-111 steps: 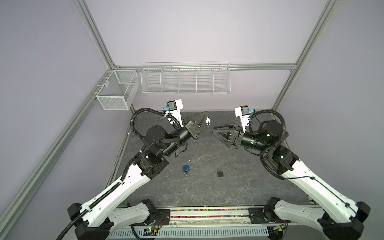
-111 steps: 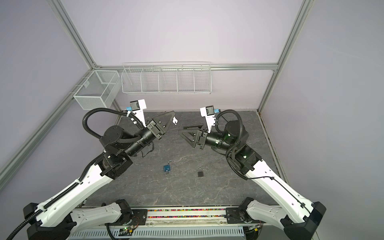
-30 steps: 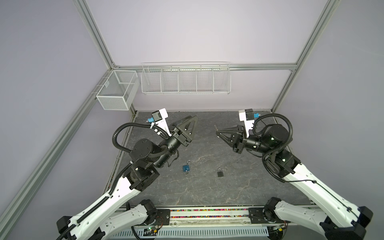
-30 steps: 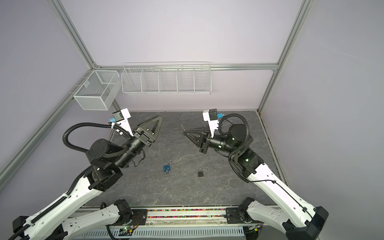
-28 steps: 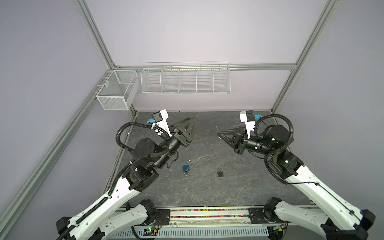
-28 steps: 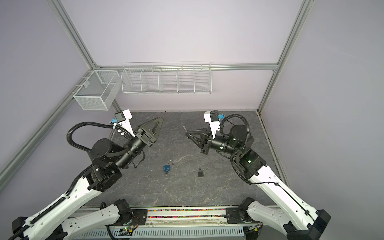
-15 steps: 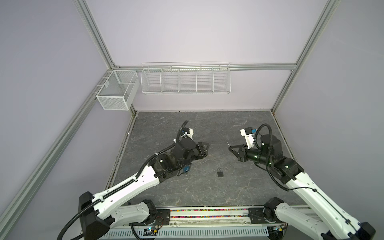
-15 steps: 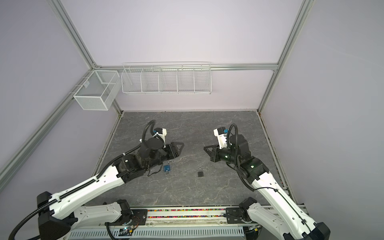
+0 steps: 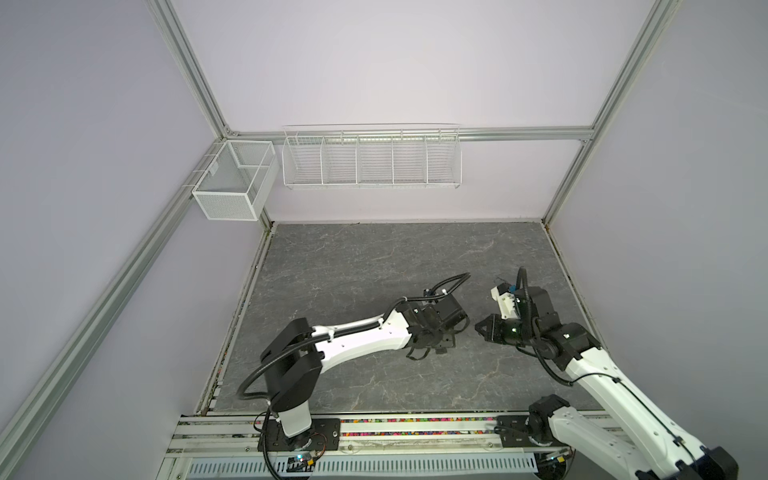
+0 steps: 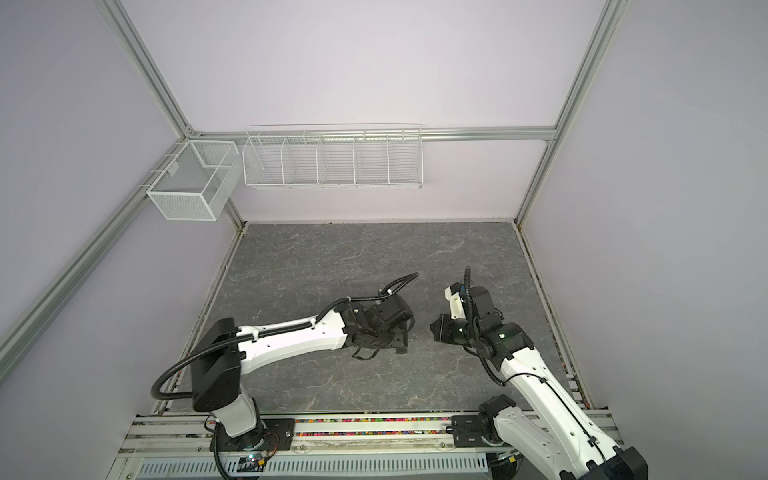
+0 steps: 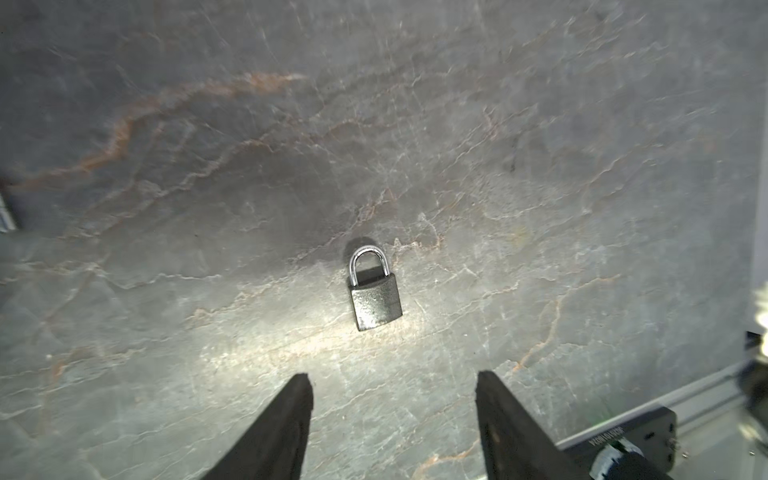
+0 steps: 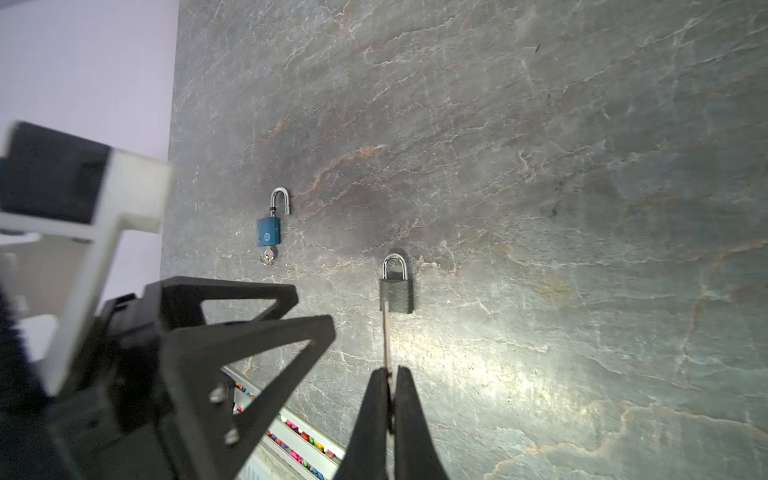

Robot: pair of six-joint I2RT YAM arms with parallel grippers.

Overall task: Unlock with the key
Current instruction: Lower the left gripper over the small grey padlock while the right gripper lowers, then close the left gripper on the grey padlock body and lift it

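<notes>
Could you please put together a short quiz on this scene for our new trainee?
1. True or false: the black padlock lies on the table with its shackle closed.
2. Which describes the blue padlock? A) shackle swung open, with its own key inserted; B) shackle closed, no key; C) held by a tool.
3. Fill in: the right tool is shut on a ____; the left tool stands ____, holding nothing.

Key
1. True.
2. A.
3. key; open.
</notes>
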